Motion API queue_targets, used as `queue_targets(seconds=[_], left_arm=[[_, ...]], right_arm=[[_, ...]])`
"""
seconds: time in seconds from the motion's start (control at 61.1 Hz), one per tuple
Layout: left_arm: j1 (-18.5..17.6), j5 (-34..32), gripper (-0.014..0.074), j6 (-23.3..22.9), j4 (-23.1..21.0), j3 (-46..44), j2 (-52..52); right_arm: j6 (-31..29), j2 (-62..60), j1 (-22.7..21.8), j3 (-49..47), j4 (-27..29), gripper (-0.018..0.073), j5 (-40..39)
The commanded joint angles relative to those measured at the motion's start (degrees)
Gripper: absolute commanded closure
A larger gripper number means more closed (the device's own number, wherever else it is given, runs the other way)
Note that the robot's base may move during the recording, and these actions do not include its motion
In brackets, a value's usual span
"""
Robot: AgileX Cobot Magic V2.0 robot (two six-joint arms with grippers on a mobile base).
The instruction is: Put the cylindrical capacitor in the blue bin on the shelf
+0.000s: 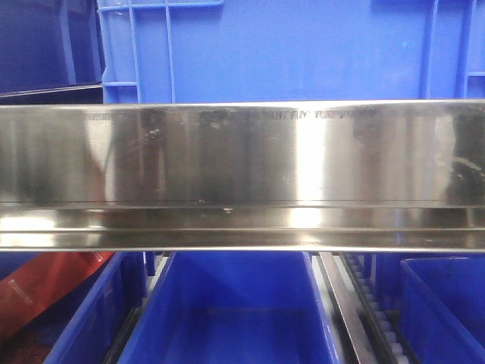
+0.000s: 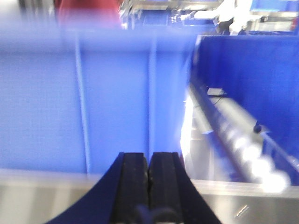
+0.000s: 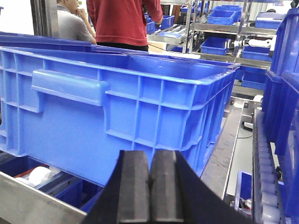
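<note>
The cylindrical capacitor is out of view in every frame. The shelf's shiny steel front rail [image 1: 242, 174] fills the middle of the front view. A large blue bin [image 1: 288, 53] sits above the rail and an open blue bin [image 1: 227, 280] sits below it. My left gripper [image 2: 149, 156] is shut, its black pads pressed together with nothing showing between them. It points at a blurred blue bin wall [image 2: 117, 93] just over a steel rail [image 2: 42, 196]. My right gripper [image 3: 150, 154] is also shut and shows nothing between its pads. It faces the ribbed side of a blue crate [image 3: 140, 102].
A roller track [image 1: 371, 303] runs beside the lower bin, with another blue bin [image 1: 447, 311] at the right and a red object [image 1: 45, 292] at the lower left. White rollers [image 2: 243, 144] run right of the left gripper. Two people [image 3: 124, 18] stand behind the crate, with more shelves of bins [image 3: 224, 18] beyond.
</note>
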Motion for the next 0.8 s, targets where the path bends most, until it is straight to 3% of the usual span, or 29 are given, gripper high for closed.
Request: queue_targets(seconds=[0.0, 0.18, 0.311, 0.475, 0.786], left_arm=[[-0.44, -6.5, 0.0708, -0.8, 0.85, 4.66, -0.7], [-5.47, -15.94, 0.0708, -7.71, 8.08, 11.83, -0.78], [-7.41, -25.32, 0.0708, -8.31, 8.08, 15.75, -0.78], [-6.67, -20.72, 0.0708, -8.31, 8.08, 15.75, -1.76], [-5.05, -20.87, 0.0708, -8.31, 8.08, 15.75, -1.76]], right_arm=[[-0.08, -0.25, 0.17, 0.08, -0.2, 0.0721, -1.32], [-0.08, -0.25, 0.17, 0.08, -0.2, 0.0721, -1.32], [-0.08, -0.25, 0.17, 0.08, -0.2, 0.0721, -1.32], [-0.08, -0.25, 0.17, 0.08, -0.2, 0.0721, -1.32], [-0.08, -0.35, 0.17, 0.08, -0.2, 0.0721, -1.35]])
